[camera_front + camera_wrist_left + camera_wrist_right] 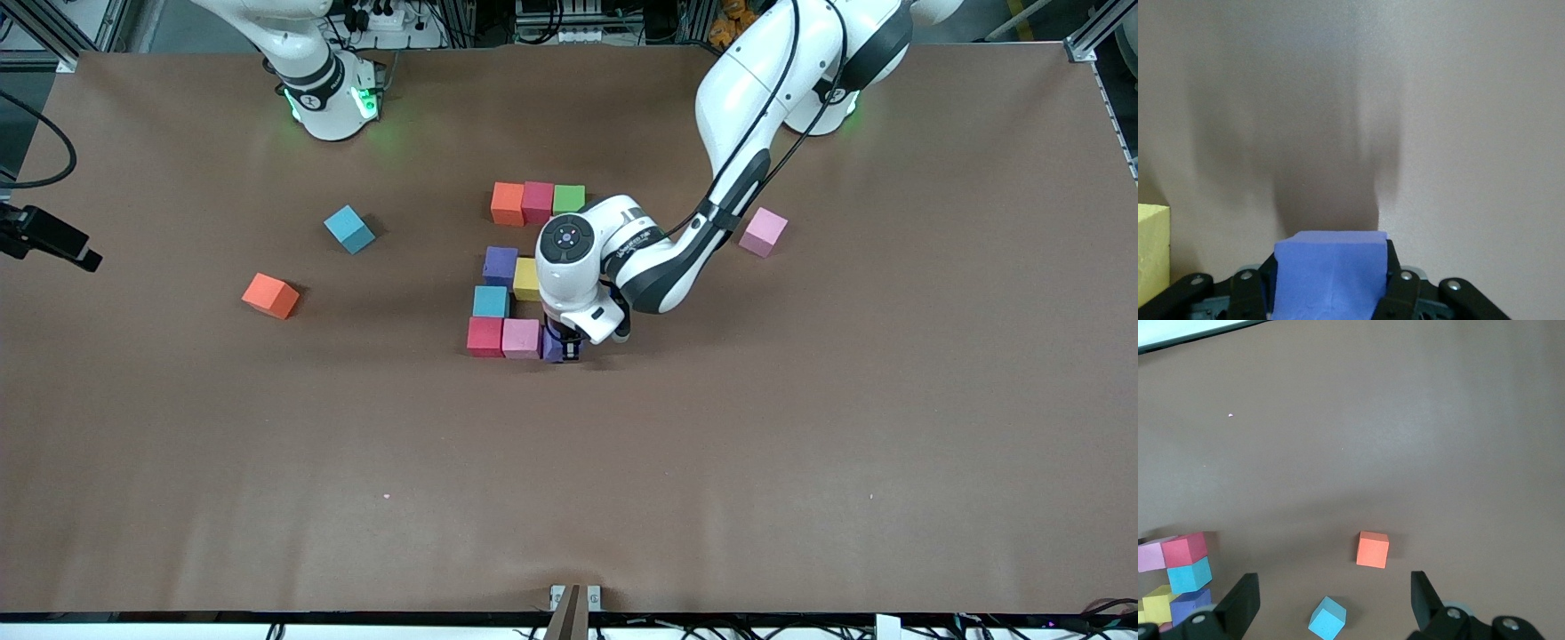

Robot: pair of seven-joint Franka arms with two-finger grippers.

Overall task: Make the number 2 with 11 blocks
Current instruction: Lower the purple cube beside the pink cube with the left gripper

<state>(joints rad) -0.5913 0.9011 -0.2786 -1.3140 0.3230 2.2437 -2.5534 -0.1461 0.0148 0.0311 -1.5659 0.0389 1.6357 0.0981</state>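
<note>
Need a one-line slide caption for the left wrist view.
Left claw shut on a purple block just above the brown table, yellow block alongside.

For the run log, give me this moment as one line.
left gripper: shut on purple block, at pink block in bottom row | right gripper: open, waiting | loose: orange block

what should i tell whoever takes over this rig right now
Left gripper: shut on a purple block, low at the end of the digit's nearest row, beside the pink block and red block.
Right gripper: open, waiting above the table.
Done: orange, red, green top row; purple, yellow; light blue; red, pink.
Left: release purple, completing the 2. Loose: light blue, orange, pink.
</note>
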